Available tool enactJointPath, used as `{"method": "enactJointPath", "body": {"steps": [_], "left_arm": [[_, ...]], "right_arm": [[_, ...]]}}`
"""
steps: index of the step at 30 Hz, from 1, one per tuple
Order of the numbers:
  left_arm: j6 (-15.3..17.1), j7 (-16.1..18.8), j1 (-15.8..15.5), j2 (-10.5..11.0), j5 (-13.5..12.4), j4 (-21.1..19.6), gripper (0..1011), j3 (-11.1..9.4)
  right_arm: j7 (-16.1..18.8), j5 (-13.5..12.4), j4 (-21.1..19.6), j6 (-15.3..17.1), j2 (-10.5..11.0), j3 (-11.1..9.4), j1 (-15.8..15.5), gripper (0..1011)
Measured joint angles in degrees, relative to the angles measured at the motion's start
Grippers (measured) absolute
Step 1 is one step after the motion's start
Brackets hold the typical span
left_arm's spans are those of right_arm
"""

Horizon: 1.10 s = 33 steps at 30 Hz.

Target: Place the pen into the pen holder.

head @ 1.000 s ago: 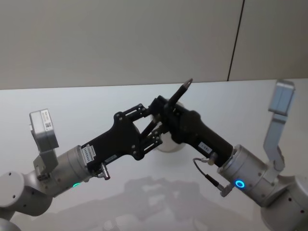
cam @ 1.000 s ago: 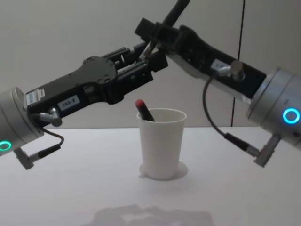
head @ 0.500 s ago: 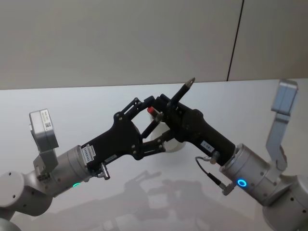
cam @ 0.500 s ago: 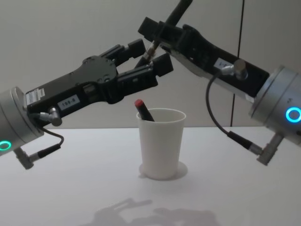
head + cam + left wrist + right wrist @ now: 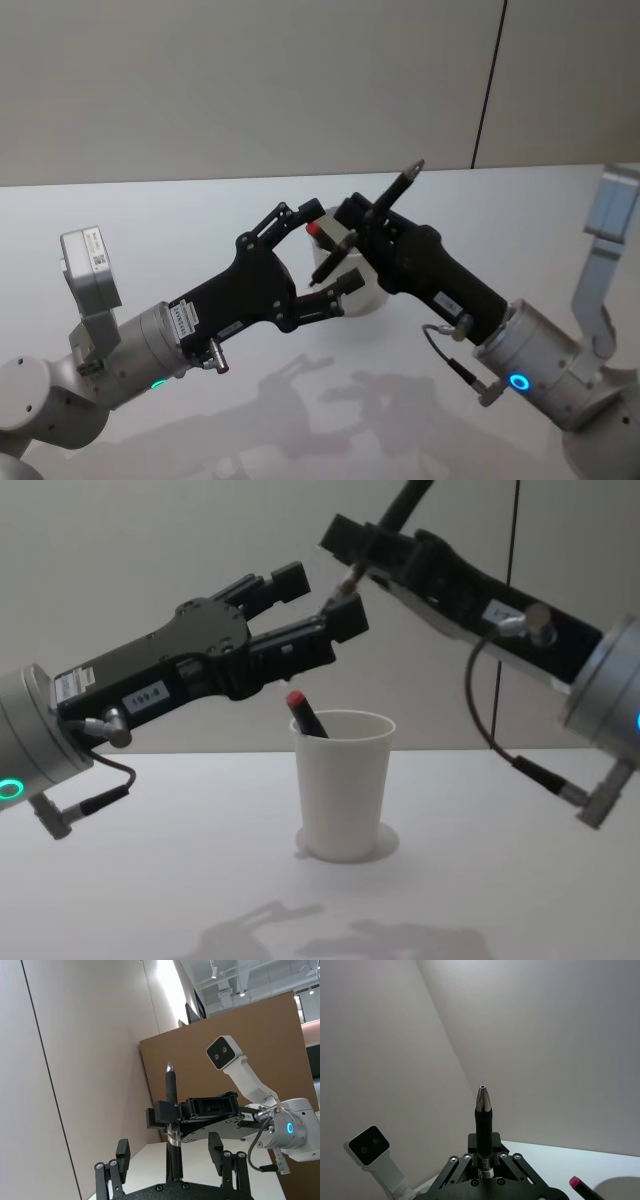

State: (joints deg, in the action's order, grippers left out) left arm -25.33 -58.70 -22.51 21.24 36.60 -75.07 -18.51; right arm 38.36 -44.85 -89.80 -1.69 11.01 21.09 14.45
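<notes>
Now we see a black pen [image 5: 392,198] with silver tip | right gripper [image 5: 352,552] clamped on it above white pen holder [image 5: 343,783] | left gripper [image 5: 310,605] spread apart beside it.

This looks like a robot test lab inside a large industrial or office hall. A bare white worktop [image 5: 150,880] stands against plain grey wall panels [image 5: 250,80], with a brown partition board [image 5: 240,1065] beside it. Overhead, the left wrist view shows an exposed ceiling with track spotlights [image 5: 227,977].
</notes>
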Motion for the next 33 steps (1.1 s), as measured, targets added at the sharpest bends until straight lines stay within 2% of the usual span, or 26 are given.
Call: {"method": "enactJointPath", "body": {"steps": [8, 15, 21, 23, 25, 28, 33], "left_arm": [[0.0, 0.0, 0.0, 0.0, 0.0, 0.0, 1004, 0.0], [0.0, 0.0, 0.0, 0.0, 0.0, 0.0, 1004, 0.0], [0.0, 0.0, 0.0, 0.0, 0.0, 0.0, 1004, 0.0], [0.0, 0.0, 0.0, 0.0, 0.0, 0.0, 1004, 0.0], [0.0, 0.0, 0.0, 0.0, 0.0, 0.0, 1004, 0.0], [0.0, 0.0, 0.0, 0.0, 0.0, 0.0, 1004, 0.0], [0.0, 0.0, 0.0, 0.0, 0.0, 0.0, 1004, 0.0]], "right_arm": [[-2.2, 0.5, -2.0, -1.0, 1.7, -0.6, -1.3, 133], [-5.2, 2.4, -4.1, -2.5, 3.2, -1.2, -2.6, 133], [-8.7, 5.5, -5.9, -4.2, 4.3, -1.6, -3.4, 133], [-10.6, 7.8, -6.7, -5.3, 4.8, -1.9, -3.7, 133], [-10.9, 8.1, -6.9, -5.5, 4.9, -1.9, -3.7, 133], [-12.9, 11.0, -7.5, -6.8, 5.1, -2.2, -3.6, 133], [-14.2, 13.4, -7.4, -7.9, 5.0, -2.4, -2.9, 133]]}}
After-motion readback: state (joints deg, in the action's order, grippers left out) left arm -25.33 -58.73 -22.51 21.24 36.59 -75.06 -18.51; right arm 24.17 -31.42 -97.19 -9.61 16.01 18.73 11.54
